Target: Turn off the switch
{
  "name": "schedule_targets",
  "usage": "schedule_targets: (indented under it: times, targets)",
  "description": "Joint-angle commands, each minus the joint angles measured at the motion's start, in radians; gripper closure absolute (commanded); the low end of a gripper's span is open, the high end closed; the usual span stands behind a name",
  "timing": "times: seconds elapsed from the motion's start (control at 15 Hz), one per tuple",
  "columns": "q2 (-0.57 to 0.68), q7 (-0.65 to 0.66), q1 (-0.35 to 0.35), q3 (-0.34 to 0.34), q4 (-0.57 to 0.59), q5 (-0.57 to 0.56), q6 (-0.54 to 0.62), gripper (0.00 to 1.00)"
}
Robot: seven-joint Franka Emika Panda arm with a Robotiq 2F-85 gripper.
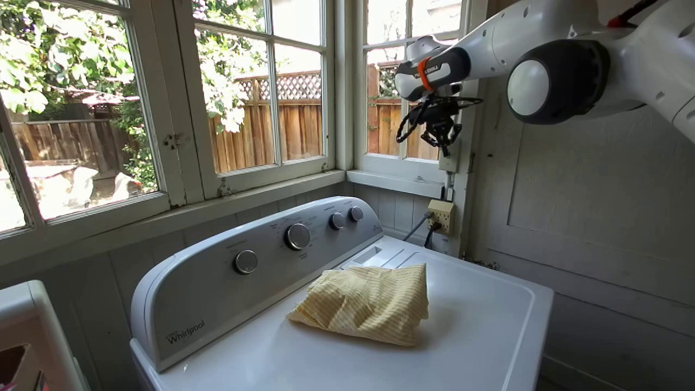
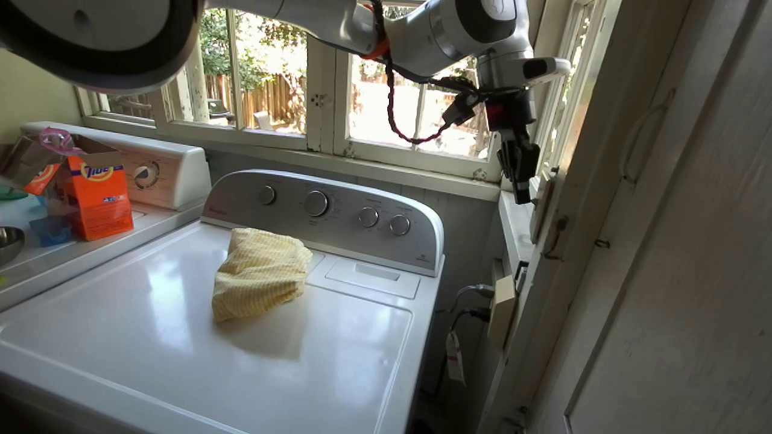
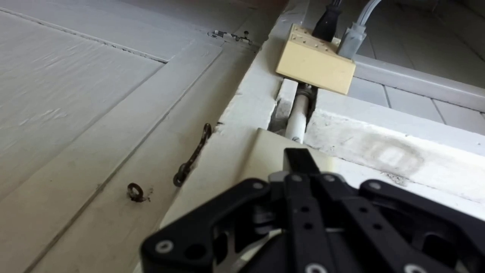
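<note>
Left to right, as an exterior view has it. Far left: metal bowl (image 2: 11, 244) at the edge, then orange Tide box (image 2: 101, 199) standing on a white appliance (image 2: 184, 181).

Middle: yellow striped cloth (image 2: 262, 274), bunched, lying on the worktop (image 2: 362, 367). Grey control panel (image 2: 386, 241) along the far side, four round knobs (image 2: 315, 204), all well apart from the fingers.

Right of the panel: beige outlet block (image 2: 502, 310), low down. Wrist view has a black plug (image 3: 326, 24) and a grey plug (image 3: 351, 41) in it.

Fingers (image 2: 522, 193): higher than the outlet block, right of the panel, tips pointing down. Closed together per the wrist view.

Switch (image 2: 543, 205): pale plate just right of the fingertips, near edge-on from here, mounted on the white post (image 3: 246, 113). Both exterior views put the tips right at it; touching or just short, can't tell. In the wrist view the fingers cover most of the plate; the end toward the outlet block shows past the tips. Toggle hidden, so on/off can't be read. Pipe (image 3: 298, 117) runs between plate and outlet block.

Far right: rusty hook (image 3: 184, 171) on the post edge, just right of the switch, then white door (image 2: 675, 271).
</note>
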Motion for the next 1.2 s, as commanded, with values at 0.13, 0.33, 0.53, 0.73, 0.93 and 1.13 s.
schedule_targets:
  times: [0.13, 0.33, 0.53, 0.73, 0.93, 1.13]
  targets:
    - [0.060, -0.004, -0.022, 0.005, 0.048, 0.018, -0.046, 1.00]
    - [0.061, -0.010, -0.024, 0.009, 0.048, 0.019, -0.063, 1.00]
    - [0.038, -0.038, -0.018, 0.015, 0.048, 0.020, -0.131, 1.00]
    - [0.015, -0.064, -0.022, 0.036, 0.073, 0.035, -0.191, 1.00]
    - [0.011, -0.049, -0.034, 0.050, 0.119, 0.059, -0.209, 1.00]
    - [0.015, -0.042, -0.040, 0.053, 0.148, 0.074, -0.214, 1.00]
